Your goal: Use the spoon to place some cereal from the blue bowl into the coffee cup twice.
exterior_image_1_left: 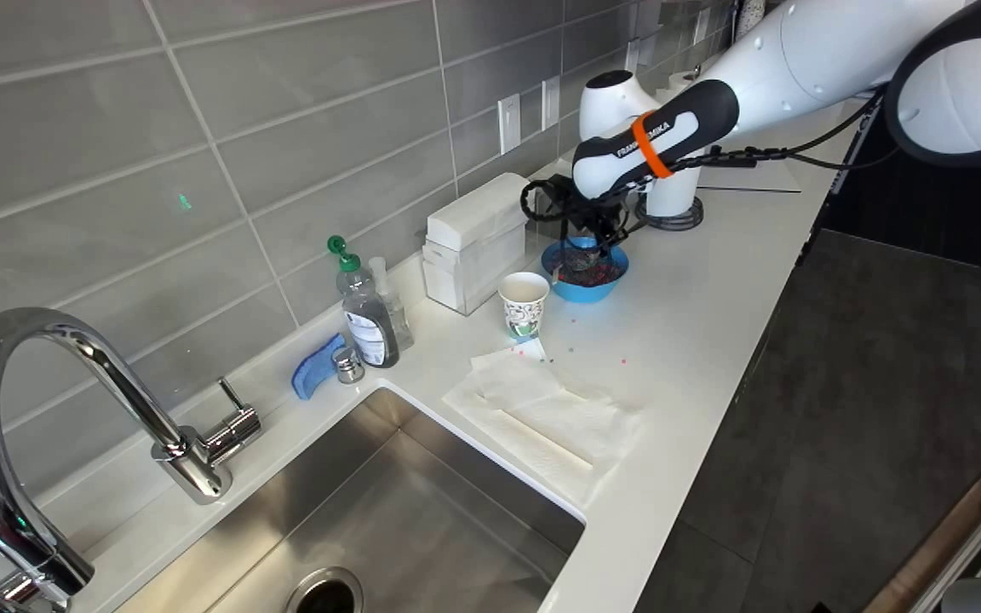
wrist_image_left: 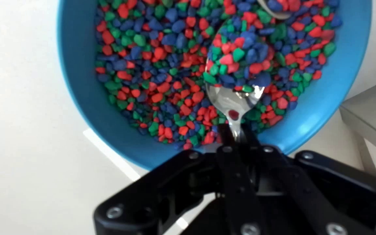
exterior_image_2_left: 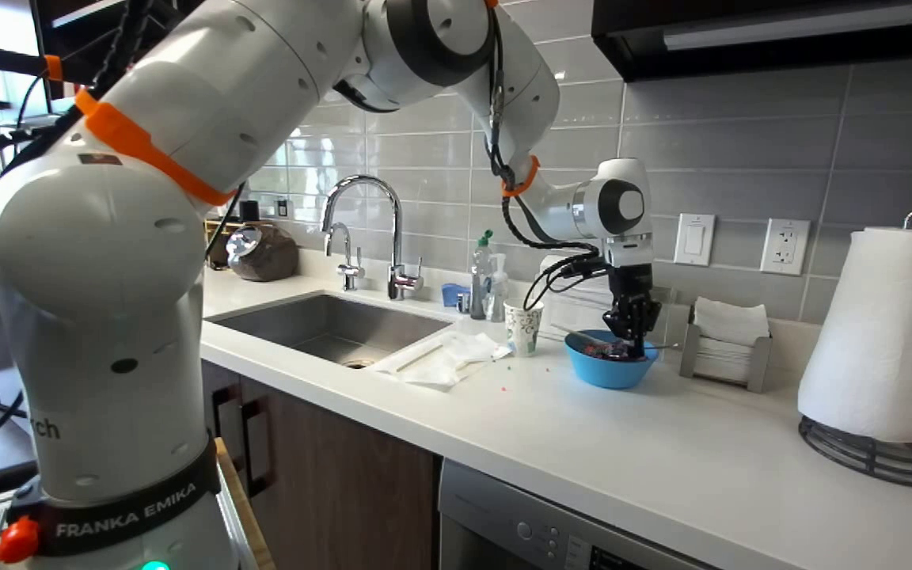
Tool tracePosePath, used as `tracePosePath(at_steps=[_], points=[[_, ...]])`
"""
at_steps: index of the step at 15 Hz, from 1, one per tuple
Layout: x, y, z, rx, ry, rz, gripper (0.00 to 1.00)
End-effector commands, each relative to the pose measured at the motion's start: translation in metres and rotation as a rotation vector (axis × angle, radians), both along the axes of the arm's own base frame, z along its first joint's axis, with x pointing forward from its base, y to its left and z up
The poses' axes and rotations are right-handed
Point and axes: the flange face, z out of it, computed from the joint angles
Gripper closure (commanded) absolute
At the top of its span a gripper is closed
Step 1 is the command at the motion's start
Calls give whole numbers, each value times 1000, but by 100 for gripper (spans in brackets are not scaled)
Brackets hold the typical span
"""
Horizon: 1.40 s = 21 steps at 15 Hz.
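A big white robot arm (exterior_image_2_left: 266, 87) bends over the counter (exterior_image_2_left: 662, 443). Its black gripper (exterior_image_2_left: 635, 350) points down at the blue bowl (exterior_image_2_left: 610, 374) of colorful cereal (exterior_image_2_left: 600, 350). The coffee cup (exterior_image_2_left: 522, 331) stands near the bowl. A fat paper towel roll (exterior_image_2_left: 872, 340) stands well apart from them. A shiny tap (exterior_image_2_left: 397, 229) stands by the sink (exterior_image_2_left: 337, 323).

In an exterior view, looked down from high near the sink (exterior_image_1_left: 448, 511), slantwise along the desk (exterior_image_1_left: 712, 281) and the tiled wall (exterior_image_1_left: 329, 111), with the faucet (exterior_image_1_left: 120, 387) close and the blue bowl (exterior_image_1_left: 584, 292) farther off. In an exterior view, faced the same tiled wall from lower down, close beside the robot arm (exterior_image_2_left: 100, 332), across the desk's front edge. In both exterior views, took in the sink, the coffee cup (exterior_image_1_left: 524, 298) and the blue bowl. In the wrist view, peered steeply down past the end effector (wrist_image_left: 237, 134) from close above the blue bowl, cutting off part of its rim.
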Motion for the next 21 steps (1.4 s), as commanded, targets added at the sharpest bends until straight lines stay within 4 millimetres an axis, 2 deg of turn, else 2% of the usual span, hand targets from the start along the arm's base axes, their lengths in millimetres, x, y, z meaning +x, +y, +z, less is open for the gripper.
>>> tracePosePath(at_steps=[1,5,12,16,21], points=[[-7,-6,6,35,-3,9,98],[-10,-13,8,49,4,24,98],[-14,-3,36,68,0,63,98],[-18,13,58,72,14,86,98],[-23,48,83,77,55,144,98]])
